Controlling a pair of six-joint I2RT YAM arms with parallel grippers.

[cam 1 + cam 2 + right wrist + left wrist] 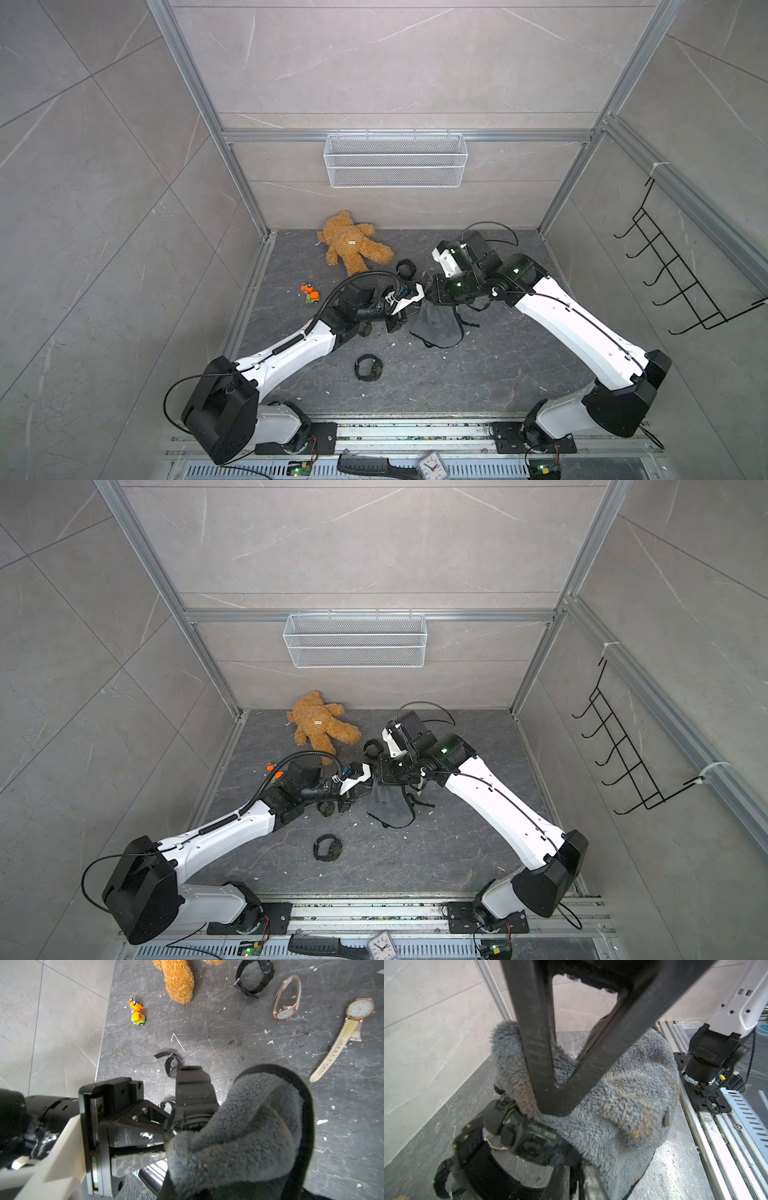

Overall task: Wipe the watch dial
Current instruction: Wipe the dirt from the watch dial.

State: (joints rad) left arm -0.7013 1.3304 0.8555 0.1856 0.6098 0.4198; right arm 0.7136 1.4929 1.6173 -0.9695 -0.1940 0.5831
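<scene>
Now the fluffy grey microfibre cloth (239, 1126) is the tool, and the right gripper (556, 1103) is clamped onto it: in the left wrist view the two dark fingers (537, 1059) meet at their tips with the pile bunched between them. In both top views the cloth (436, 324) hangs from that gripper (432, 291) in the air above the dark grey stone-patterned tabletop (478, 374).

Pressed against the cloth is the chunky black digital watch (529, 1138), the task's thing. It sits held in the left gripper (168, 1126), whose jaws are closed on the watch strap beside the case; in the right wrist view its black strap (193, 1086) stands up above the case, and the cloth covers most of the dial. The two grippers meet near the middle of the tabletop, the left gripper (409, 299) just beside the right one.

Further out, another black strap watch (368, 367) lies on the tabletop nearer the arm bases, and a third black watch (406, 268) lies beyond the grippers. The right wrist view shows a rose-gold watch with a buckled pale strap (285, 997) and a gold-rimmed watch with a flat cream strap (349, 1030). A brown plush teddy bear (353, 243) lies towards the back, with a small orange and green toy vehicle (309, 293) apart from it.
</scene>
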